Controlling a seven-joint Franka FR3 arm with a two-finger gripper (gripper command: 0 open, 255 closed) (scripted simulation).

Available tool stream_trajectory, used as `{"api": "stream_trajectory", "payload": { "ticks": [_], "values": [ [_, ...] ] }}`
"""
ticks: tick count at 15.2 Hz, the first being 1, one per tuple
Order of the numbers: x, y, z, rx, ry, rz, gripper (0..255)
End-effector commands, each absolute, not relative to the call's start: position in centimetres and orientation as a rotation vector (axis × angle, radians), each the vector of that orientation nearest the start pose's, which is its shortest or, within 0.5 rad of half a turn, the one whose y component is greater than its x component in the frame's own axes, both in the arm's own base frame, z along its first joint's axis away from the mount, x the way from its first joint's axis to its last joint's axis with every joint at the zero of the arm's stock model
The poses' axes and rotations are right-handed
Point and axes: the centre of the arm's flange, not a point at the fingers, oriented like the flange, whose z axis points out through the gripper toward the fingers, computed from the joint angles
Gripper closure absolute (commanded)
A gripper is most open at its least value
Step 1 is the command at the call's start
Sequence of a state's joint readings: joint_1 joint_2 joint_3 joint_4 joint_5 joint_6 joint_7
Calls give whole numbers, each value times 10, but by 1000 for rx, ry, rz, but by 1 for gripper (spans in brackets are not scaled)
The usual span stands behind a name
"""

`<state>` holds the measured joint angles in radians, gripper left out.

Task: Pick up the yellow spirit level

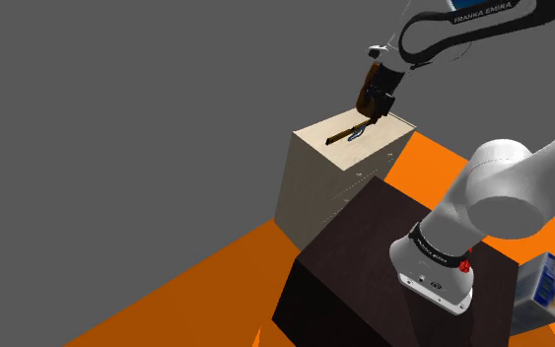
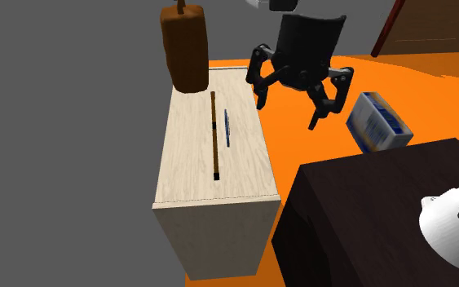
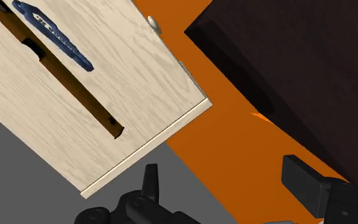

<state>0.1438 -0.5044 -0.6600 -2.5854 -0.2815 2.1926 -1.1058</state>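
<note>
Both fingers (image 3: pixel 151 181) of my gripper (image 2: pixel 287 116) stand wide apart, empty, and the level (image 2: pixel 214 134) lies flat on the cabinet (image 2: pixel 185 167), long, stiff, likely light, so I'd pinch it mid-length.

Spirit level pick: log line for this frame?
phase: pre-grasp | gripper: open, empty | spirit level: flat on cabinet, untouched
</note>
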Motion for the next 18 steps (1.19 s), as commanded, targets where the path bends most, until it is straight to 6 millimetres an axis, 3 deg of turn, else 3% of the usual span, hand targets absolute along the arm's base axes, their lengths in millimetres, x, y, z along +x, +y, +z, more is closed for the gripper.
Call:
{"api": "stream_trajectory", "payload": {
  "ticks": [1,12,16,18],
  "values": [
    [359,-220,377,-2822,-1344,-113,0],
    [434,-293,277,-2515,-1893,-59,0],
    [466,-312,242,-2379,-2072,-39,0],
    [466,-312,231,-2379,-2072,-39,0]
  ]
}}
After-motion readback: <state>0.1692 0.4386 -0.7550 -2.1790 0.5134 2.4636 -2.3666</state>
